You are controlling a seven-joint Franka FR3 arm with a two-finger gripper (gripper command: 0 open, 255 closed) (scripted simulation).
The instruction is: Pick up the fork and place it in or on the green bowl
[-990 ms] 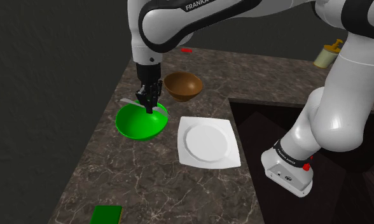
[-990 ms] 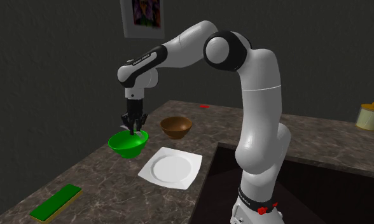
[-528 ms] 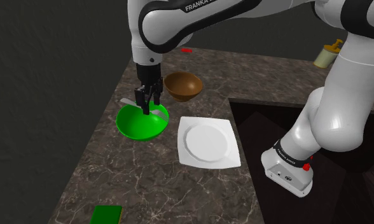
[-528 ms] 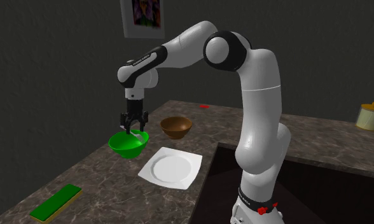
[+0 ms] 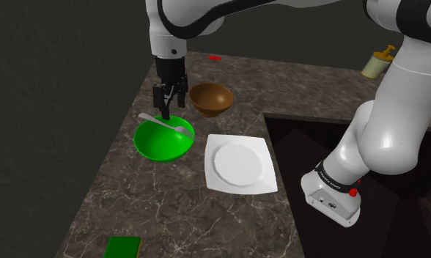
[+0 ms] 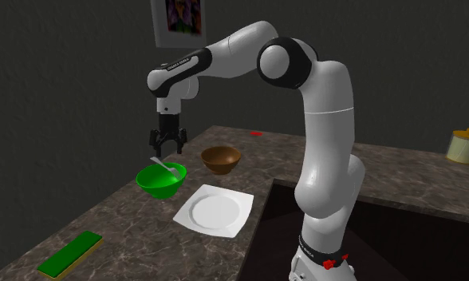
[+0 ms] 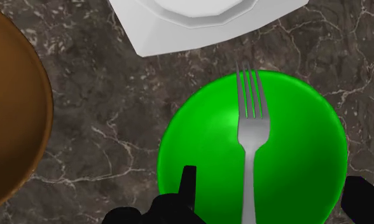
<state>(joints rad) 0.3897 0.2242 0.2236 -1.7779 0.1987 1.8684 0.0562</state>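
Marble counter [image 5: 170,209] bears a green bowl [image 7: 300,159], fork [image 7: 250,143] lying across it below the wide-spread hand [image 6: 167,150].

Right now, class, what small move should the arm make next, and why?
Probably lift the jaws straight up and away: the fork already rests on the green bowl, and the jaws stand open above it, touching nothing.

The grey fork [image 7: 254,137] lies across the green bowl [image 7: 201,149], resting on its rim.
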